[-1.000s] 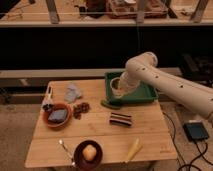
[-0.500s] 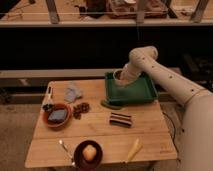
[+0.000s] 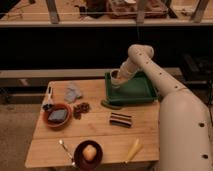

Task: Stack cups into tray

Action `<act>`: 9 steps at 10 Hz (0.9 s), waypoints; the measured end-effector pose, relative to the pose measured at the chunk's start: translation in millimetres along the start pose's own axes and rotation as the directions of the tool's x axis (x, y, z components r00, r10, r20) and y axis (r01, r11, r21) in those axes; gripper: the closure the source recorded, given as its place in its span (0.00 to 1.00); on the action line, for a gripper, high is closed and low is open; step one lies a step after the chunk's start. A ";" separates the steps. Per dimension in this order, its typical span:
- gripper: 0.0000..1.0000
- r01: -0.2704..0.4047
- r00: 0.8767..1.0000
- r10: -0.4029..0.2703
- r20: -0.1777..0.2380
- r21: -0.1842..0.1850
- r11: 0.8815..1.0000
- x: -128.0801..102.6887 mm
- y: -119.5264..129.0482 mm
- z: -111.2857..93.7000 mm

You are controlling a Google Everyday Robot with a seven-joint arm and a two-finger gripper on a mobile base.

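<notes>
The gripper (image 3: 116,80) sits low over the left end of the green tray (image 3: 137,92), at the back right of the wooden bench (image 3: 100,132); it is opening to let go of a pale cup (image 3: 114,77), which shows plainly at its fingers; the arm's bulk cuts off the bench's right edge; the orange-red bowl (image 3: 57,115) stands well apart at left.
</notes>
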 end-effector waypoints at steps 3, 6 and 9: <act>0.20 0.005 1.000 -0.005 -0.014 -0.019 1.000 -7.7 16.0 7.4; 0.20 -0.013 1.000 0.014 0.018 -0.035 0.999 -8.7 30.4 17.2; 0.20 -0.001 0.999 0.003 0.038 -0.039 0.999 -10.8 39.1 27.4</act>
